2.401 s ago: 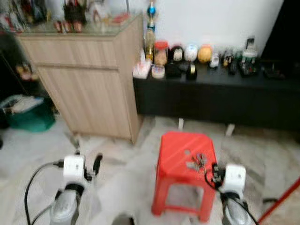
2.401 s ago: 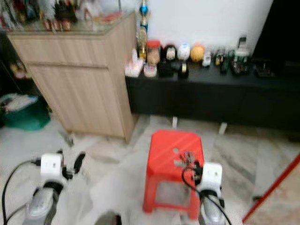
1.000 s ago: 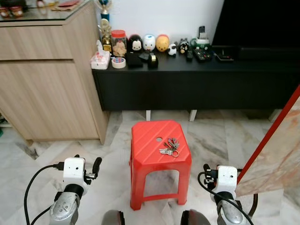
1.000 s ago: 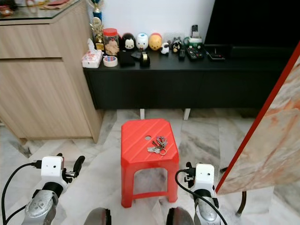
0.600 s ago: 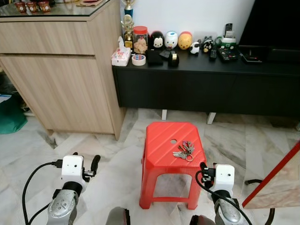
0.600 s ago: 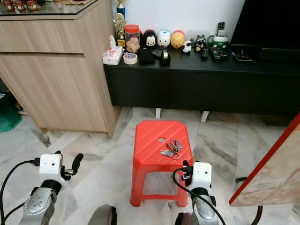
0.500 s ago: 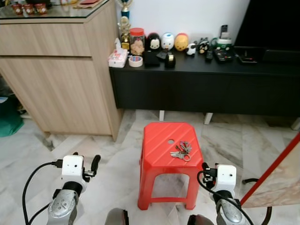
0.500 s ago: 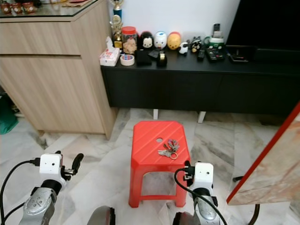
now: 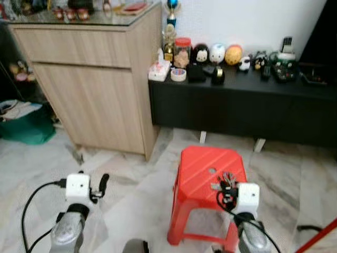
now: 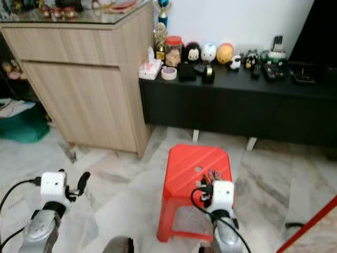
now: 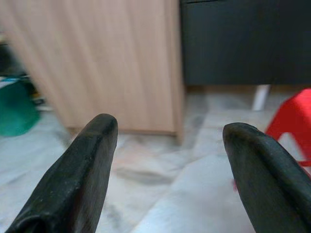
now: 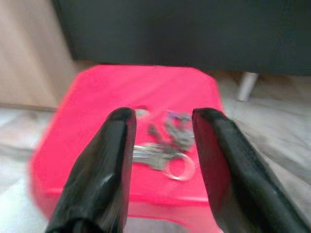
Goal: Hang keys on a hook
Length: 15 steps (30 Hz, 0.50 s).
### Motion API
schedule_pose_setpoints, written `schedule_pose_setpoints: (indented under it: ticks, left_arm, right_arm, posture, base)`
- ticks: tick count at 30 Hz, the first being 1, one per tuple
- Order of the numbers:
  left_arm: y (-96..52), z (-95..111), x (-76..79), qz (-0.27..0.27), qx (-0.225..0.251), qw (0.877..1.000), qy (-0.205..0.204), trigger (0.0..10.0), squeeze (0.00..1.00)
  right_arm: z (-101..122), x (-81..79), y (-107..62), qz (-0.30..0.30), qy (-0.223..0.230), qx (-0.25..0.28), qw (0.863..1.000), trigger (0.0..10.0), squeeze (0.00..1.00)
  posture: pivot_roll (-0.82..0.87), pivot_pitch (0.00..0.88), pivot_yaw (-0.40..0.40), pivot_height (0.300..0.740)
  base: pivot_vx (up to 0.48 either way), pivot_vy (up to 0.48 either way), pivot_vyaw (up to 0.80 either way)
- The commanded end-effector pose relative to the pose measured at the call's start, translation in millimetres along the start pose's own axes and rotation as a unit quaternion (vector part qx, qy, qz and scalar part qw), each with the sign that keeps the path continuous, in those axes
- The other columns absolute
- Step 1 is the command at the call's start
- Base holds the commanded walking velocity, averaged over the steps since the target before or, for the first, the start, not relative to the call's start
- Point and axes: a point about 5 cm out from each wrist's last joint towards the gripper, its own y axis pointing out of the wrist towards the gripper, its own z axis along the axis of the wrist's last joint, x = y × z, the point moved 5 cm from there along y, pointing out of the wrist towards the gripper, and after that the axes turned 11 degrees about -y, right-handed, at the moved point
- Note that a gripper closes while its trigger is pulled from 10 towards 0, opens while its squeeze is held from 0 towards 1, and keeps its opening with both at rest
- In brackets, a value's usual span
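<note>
Lining up on the keys (image 12: 165, 145), your right gripper (image 12: 163, 145) hangs spread and empty above the red stool (image 9: 197, 176) — reach forward and down. Pinch the ring, not a loose blade — your left gripper (image 11: 170, 145) idles, also spread.

Even indoor light, moderate motion blur in all views.
Head views soft throughout; wrist views blur the keys (image 12: 165, 145) and red stool (image 12: 146, 92). Black cabinet (image 9: 237, 105) reads dark, without glare.
</note>
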Motion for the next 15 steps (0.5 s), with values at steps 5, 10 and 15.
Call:
schedule_pose_setpoints:
  ticks: [5,10,15]
  left_arm:
    - [1.9,4.4,-4.2,0.003,0.006,1.000,0.004,10.0,0.00]
    - [2.1,4.3,-4.1,0.003,0.005,1.000,0.004,10.0,0.00]
    - [1.9,4.5,-4.4,0.004,0.006,1.000,0.004,10.0,0.00]
  right_arm:
    - [3.9,-4.1,2.4,0.011,-0.006,0.004,1.000,10.0,0.00]
    - [3.3,-5.8,2.5,0.016,-0.007,0.002,1.000,10.0,0.00]
    - [3.0,-3.7,3.1,0.009,0.003,0.000,1.000,10.0,0.00]
  posture:
    - [0.07,0.000,-0.018,0.620]
    - [0.07,0.000,-0.020,0.620]
    - [0.07,0.000,-0.022,0.620]
  base:
    - [0.293,0.000,0.00]
    - [0.296,0.000,0.32]
    - [0.298,0.000,0.25]
